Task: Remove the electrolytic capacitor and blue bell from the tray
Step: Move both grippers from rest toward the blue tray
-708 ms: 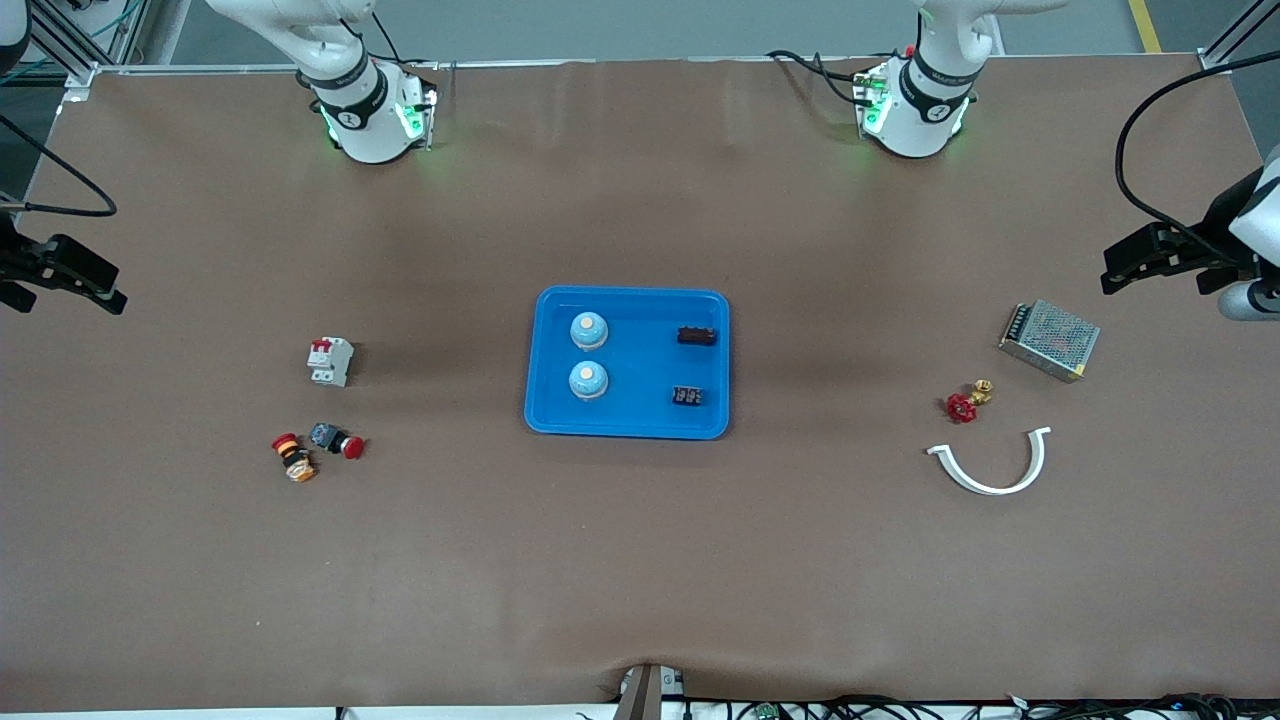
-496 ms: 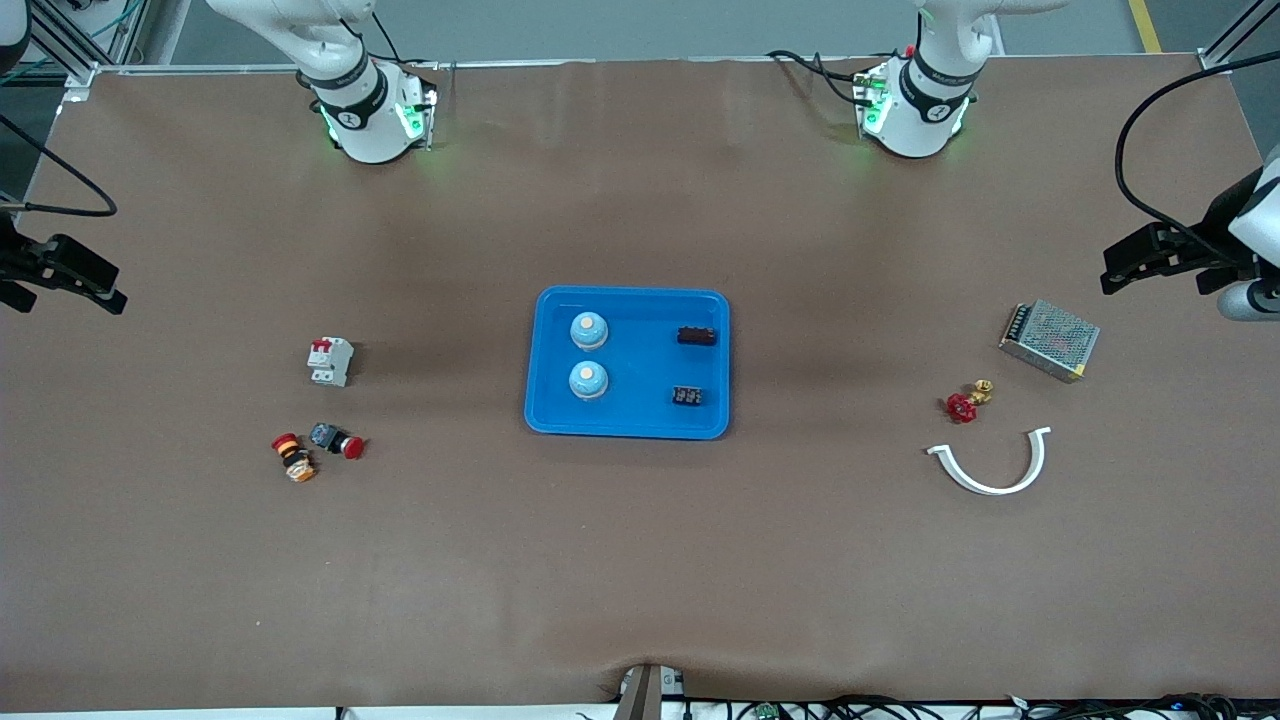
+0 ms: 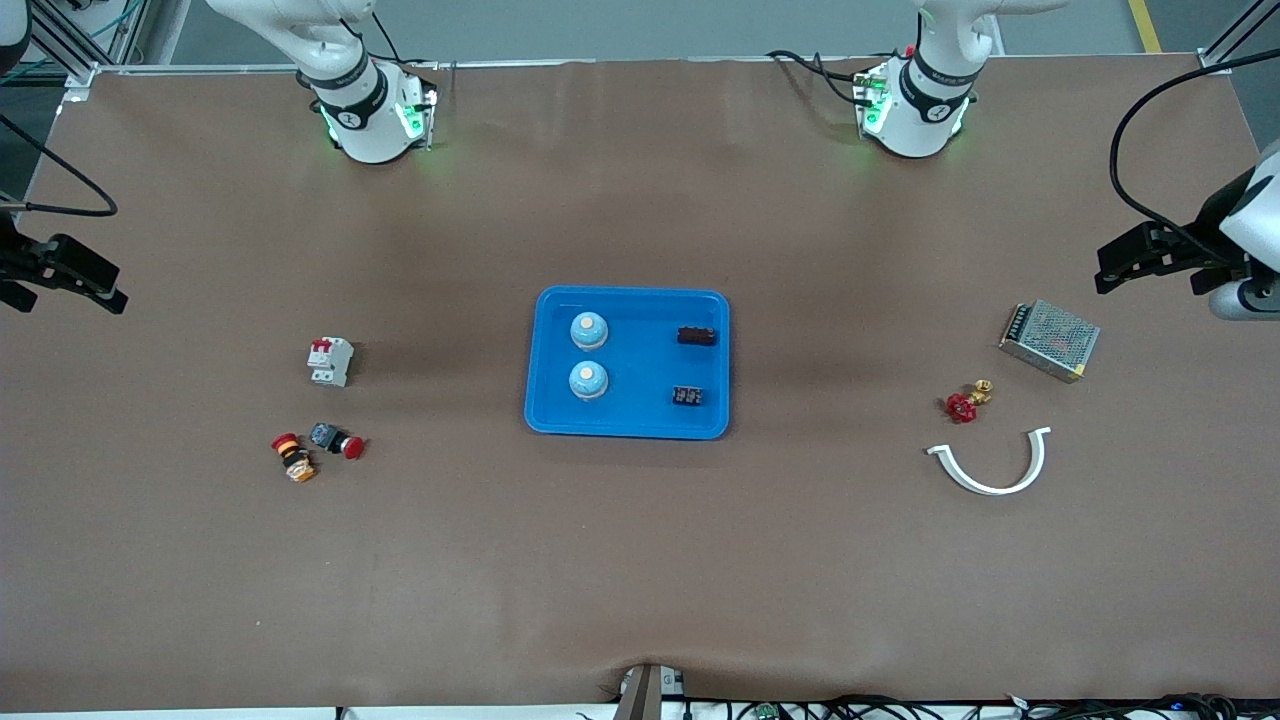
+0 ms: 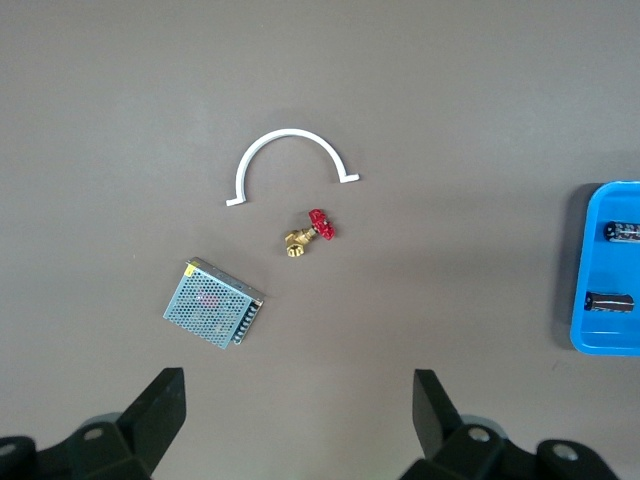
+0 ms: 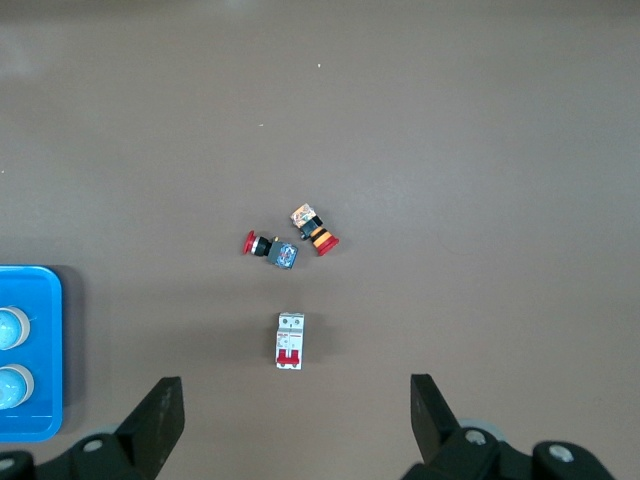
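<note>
Bare brown bench (image 3: 640, 560) rings the blue plastic tray (image 3: 628, 425); inside, two pale blue domed bells (image 3: 588, 379) and two small dark components, probably capacitors (image 3: 687, 397), leave a central lane.

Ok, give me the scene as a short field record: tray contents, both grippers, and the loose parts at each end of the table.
tray: blue tray, mid-table
bells: two bells in tray, toward the right arm's end
capacitors: two capacitors in tray, toward the left arm's end
left gripper: open, empty, over bare table by the power supply
right gripper: open, empty, over bare table by the circuit breaker
left arm's end: valve, white clamp
right arm's end: two push buttons
</note>
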`<state>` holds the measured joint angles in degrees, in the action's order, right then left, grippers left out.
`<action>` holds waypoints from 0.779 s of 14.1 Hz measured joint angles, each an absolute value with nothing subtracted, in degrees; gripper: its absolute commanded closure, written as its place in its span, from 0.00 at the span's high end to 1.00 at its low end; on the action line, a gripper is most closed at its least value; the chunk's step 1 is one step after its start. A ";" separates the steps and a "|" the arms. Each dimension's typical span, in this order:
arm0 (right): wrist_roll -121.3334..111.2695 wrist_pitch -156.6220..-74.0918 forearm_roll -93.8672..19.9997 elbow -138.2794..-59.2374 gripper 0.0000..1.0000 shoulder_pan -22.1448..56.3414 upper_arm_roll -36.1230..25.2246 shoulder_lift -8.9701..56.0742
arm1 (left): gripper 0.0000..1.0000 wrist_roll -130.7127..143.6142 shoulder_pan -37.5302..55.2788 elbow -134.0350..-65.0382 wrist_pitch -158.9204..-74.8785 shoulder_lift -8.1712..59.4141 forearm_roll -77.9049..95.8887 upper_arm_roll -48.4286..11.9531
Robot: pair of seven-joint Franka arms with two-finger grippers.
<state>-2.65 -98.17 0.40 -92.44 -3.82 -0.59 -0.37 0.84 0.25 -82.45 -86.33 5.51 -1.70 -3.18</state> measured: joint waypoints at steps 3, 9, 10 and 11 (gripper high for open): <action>-2.65 -98.08 0.40 -92.48 1.00 -2.96 -0.53 -0.28 | 1.00 0.84 0.23 -84.82 -88.40 5.51 -1.61 -3.20; -0.46 -98.17 0.40 -92.50 1.00 0.75 -0.44 0.03 | 1.00 1.69 0.35 -90.99 -94.50 6.28 -1.00 -3.36; 1.40 -98.19 0.39 -92.50 1.00 1.75 -0.43 0.20 | 1.00 2.51 0.64 -91.84 -95.55 6.63 -0.95 -3.38; 3.70 -98.21 0.37 -92.51 1.00 2.97 -0.40 0.49 | 1.00 3.53 1.18 -92.48 -96.55 7.11 -0.87 -3.42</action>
